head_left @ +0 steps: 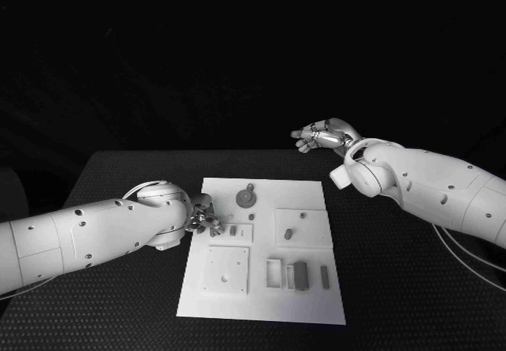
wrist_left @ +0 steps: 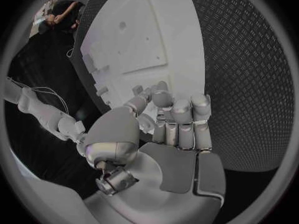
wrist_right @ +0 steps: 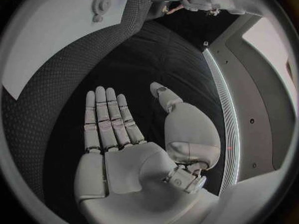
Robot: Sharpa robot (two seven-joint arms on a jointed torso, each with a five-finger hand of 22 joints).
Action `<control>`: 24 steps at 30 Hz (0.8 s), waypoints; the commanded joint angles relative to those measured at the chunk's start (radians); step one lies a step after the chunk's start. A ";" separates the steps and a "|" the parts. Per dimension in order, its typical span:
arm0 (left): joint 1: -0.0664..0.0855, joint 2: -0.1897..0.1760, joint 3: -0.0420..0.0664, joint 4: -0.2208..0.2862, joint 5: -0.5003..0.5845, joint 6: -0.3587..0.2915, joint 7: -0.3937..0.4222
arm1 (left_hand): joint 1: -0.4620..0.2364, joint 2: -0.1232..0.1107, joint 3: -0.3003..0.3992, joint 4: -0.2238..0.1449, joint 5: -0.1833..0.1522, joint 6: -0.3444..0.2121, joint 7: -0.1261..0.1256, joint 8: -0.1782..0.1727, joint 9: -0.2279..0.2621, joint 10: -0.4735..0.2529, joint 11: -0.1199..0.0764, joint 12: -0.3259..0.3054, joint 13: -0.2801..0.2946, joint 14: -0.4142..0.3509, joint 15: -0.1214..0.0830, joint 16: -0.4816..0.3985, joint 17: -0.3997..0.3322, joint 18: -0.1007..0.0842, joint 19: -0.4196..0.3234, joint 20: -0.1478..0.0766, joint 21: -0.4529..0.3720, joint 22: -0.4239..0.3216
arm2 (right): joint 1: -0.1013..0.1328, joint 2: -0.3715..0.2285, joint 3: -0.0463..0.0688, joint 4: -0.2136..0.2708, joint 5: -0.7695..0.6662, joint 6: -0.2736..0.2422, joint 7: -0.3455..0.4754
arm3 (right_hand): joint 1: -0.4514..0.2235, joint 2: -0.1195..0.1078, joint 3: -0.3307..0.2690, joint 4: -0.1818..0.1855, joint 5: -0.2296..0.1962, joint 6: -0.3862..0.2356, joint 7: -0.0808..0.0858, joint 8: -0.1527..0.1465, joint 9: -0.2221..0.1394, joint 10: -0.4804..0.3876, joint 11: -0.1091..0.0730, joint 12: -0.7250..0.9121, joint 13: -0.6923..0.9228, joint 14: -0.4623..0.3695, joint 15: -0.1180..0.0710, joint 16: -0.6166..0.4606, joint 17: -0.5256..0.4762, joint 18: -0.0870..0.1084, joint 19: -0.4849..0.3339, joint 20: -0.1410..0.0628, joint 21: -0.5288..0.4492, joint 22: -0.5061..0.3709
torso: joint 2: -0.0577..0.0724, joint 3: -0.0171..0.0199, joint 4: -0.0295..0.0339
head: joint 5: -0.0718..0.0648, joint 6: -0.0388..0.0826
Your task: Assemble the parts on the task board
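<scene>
- Left hand [head_left: 202,219] is down at the left edge of the task board [head_left: 316,307]. Its fingers are curled in tight, and there might be a small part pinched in there, but honestly I can't tell whether it's grasping anything.
- Risk, I'd say: with the fingers bunched that close over the small tile [head_left: 241,232] and its peg [head_left: 233,229], any sideways wobble could knock the peg over or nudge the board across the table [head_left: 126,322].
- The gear [head_left: 245,197] sits just past the hand, toward the board's far edge, so a sloppy lift could clip it too.
- The open tray [head_left: 276,273] near the board's near edge holds nothing I can see; a dark block [head_left: 300,276] stands right beside it, and a slim bar [head_left: 325,276] next to that.
- Right hand [wrist_right: 124,134] hangs up past the table's far right corner, well away from the board, fingers straight and spread, holding nothing.
</scene>
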State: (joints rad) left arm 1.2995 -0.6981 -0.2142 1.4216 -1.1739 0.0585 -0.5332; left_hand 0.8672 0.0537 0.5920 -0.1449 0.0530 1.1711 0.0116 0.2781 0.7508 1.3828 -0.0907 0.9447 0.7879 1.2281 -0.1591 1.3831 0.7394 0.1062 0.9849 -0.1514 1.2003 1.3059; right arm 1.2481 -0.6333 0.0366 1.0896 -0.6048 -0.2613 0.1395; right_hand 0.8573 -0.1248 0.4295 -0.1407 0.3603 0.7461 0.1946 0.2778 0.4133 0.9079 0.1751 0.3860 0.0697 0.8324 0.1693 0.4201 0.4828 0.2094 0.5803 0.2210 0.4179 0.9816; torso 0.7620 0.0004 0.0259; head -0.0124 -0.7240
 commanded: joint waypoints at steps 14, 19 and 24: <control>-0.003 0.000 -0.003 -0.004 -0.003 0.031 -0.010 | 0.016 0.006 0.003 -0.005 0.004 0.016 -0.002 0.011 0.003 0.016 -0.011 0.004 -0.002 0.036 -0.040 0.004 -0.002 0.010 0.008 -0.107 0.004 0.002 | -0.001 0.001 0.000 0.000 -0.003 0.015 0.010 | 0.009 -0.002 -0.007 0.002 0.006 -0.009 0.028 0.003 -0.001 0.004 0.000 -0.006 -0.001 -0.006 0.000 -0.003 -0.001 0.013 -0.008 0.002 -0.005 0.001 | 0.000 -0.0005 0.0006 | -0.001 0.000; -0.003 0.001 -0.003 -0.007 -0.003 0.034 -0.010 | 0.017 0.005 0.003 -0.006 0.004 0.017 -0.002 0.012 0.004 0.016 -0.011 0.004 -0.002 0.036 -0.040 0.004 -0.002 0.010 0.008 -0.107 0.004 0.002 | -0.002 0.002 0.000 0.000 -0.003 0.015 0.011 | 0.009 -0.002 -0.008 0.002 0.006 -0.009 0.028 0.003 -0.002 0.004 0.000 -0.006 -0.001 -0.006 0.000 -0.004 -0.001 0.013 -0.008 0.002 -0.005 0.001 | 0.000 -0.0003 0.0002 | 0.000 0.001; -0.003 0.004 -0.003 -0.012 -0.003 0.047 -0.014 | 0.017 0.005 0.003 -0.007 0.004 0.017 -0.002 0.013 0.005 0.016 -0.011 0.004 -0.003 0.036 -0.040 0.004 -0.002 0.010 0.008 -0.107 0.004 0.002 | -0.002 0.002 0.000 0.000 -0.003 0.017 0.010 | 0.009 -0.002 -0.008 0.002 0.006 -0.009 0.028 0.003 -0.002 0.004 0.000 -0.006 -0.001 -0.006 0.000 -0.004 -0.002 0.013 -0.008 0.002 -0.005 0.001 | 0.000 0.0001 0.0001 | -0.001 0.001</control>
State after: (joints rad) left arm 1.3001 -0.6944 -0.2134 1.4144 -1.1724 0.0682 -0.5320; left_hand 0.8684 0.0525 0.5906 -0.1466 0.0532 1.1808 0.0104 0.2859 0.7568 1.3847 -0.0924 0.9447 0.7869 1.2328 -0.1602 1.3831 0.7384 0.0992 0.9848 -0.1513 1.2003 1.3066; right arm 1.2469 -0.6321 0.0366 1.0890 -0.6048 -0.2601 0.1395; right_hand 0.8573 -0.1248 0.4265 -0.1378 0.3603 0.7461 0.1945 0.2778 0.4129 0.9079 0.1750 0.3860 0.0697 0.8324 0.1693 0.4201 0.4828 0.2088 0.5766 0.2247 0.4179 0.9814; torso 0.7620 0.0005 0.0260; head -0.0128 -0.7227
